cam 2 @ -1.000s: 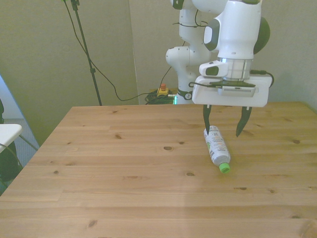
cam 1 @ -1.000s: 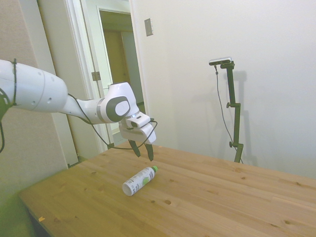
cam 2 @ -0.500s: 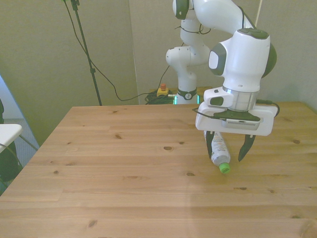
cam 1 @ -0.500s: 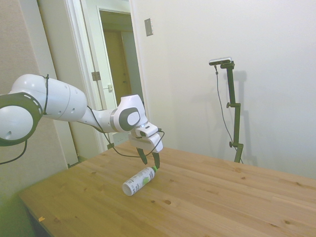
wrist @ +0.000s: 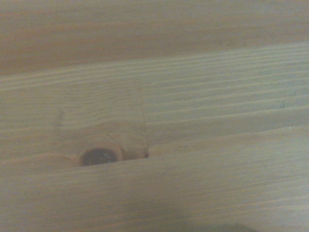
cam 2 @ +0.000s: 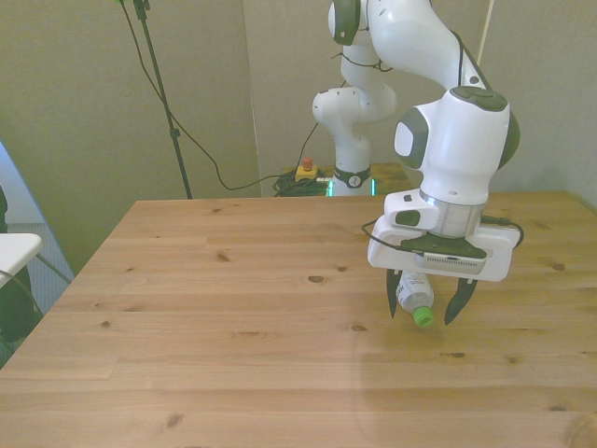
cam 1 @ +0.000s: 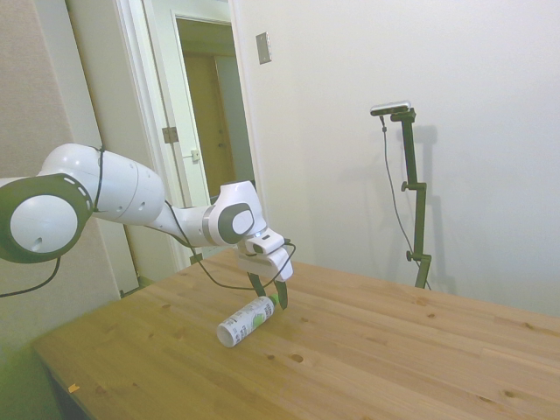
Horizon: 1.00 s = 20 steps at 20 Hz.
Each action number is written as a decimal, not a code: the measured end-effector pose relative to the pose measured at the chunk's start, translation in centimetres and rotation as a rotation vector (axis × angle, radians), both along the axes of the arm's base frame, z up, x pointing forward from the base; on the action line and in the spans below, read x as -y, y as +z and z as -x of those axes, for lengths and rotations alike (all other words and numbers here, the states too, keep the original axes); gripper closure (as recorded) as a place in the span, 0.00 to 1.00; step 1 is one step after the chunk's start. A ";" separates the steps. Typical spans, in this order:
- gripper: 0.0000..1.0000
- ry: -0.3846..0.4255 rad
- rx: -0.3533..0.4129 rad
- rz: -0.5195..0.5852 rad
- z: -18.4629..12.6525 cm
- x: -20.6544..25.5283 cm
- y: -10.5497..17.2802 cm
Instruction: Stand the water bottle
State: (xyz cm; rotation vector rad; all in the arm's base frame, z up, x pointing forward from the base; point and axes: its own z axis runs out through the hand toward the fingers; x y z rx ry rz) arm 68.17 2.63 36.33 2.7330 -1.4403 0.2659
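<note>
Side view: the water bottle (cam 1: 248, 320) lies flat on the wooden table (cam 1: 376, 359), a slim round cylinder of clear plastic wrapped in a white label with green marks, its flat base turned toward the table's near corner and its green cap end pointing away toward the gripper (cam 1: 267, 292). The white, glossy arm reaches in low, and the two dark, tapered fingers hang over the cap end of the bottle; whether they touch it cannot be told from this angle. The tabletop is pale planked pine with long straight grain and a few dark knots. Front view: the gripper (cam 2: 422, 306) sits low over the table (cam 2: 233, 364), and its jaws stand wide, one dark finger on each side of the bottle's neck with a gap on either side, so nothing is clamped. The water bottle (cam 2: 413, 293) lies on its side between them, on the front view's right half of the table, its small green screw cap showing just below the gripper's broad white body and pointing toward the near edge; most of the labelled body is hidden behind the gripper. Wrist view: only the table (wrist: 203, 121) shows, blurred, smooth boards with fine parallel grain lines, a seam between planks and one dark oval knot (wrist: 99, 156).
</note>
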 end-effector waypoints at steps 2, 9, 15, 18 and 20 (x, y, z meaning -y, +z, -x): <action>1.00 0.000 -0.001 0.001 0.0 0.0 -0.1; 1.00 -0.009 0.000 0.001 0.0 0.2 -0.1; 1.00 -0.017 0.008 0.000 0.0 0.3 -0.2; 1.00 -0.020 0.010 0.000 0.0 0.4 -0.2; 1.00 -0.023 0.012 0.000 0.0 0.4 -0.2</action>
